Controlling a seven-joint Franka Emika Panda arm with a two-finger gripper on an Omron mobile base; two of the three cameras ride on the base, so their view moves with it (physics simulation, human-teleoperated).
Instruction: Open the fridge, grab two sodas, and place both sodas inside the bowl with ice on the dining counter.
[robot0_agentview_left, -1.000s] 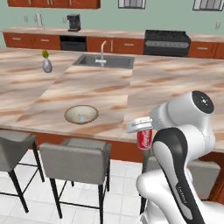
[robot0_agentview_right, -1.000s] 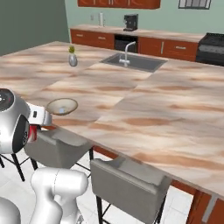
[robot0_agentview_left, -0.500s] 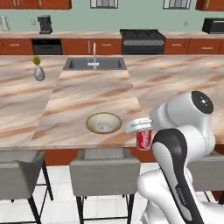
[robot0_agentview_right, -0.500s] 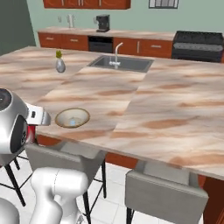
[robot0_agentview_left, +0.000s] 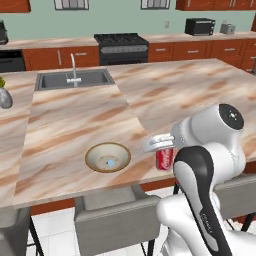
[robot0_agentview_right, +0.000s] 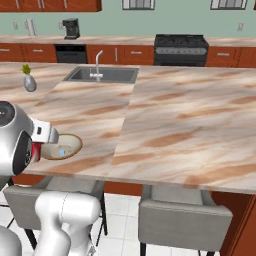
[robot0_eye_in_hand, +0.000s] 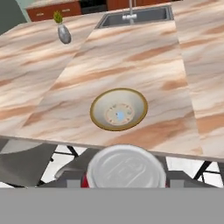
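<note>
Gripper clamping a red soda (upright), just beside the bowl — at dining counter edge

Tabletop: marbled tan-pink slab. Bowl sits near the near edge, upright, something small and pale blue inside. Sink with faucet set in at the far edge. Vase with a green sprig stands toward the left side, well apart from bowl.
</note>
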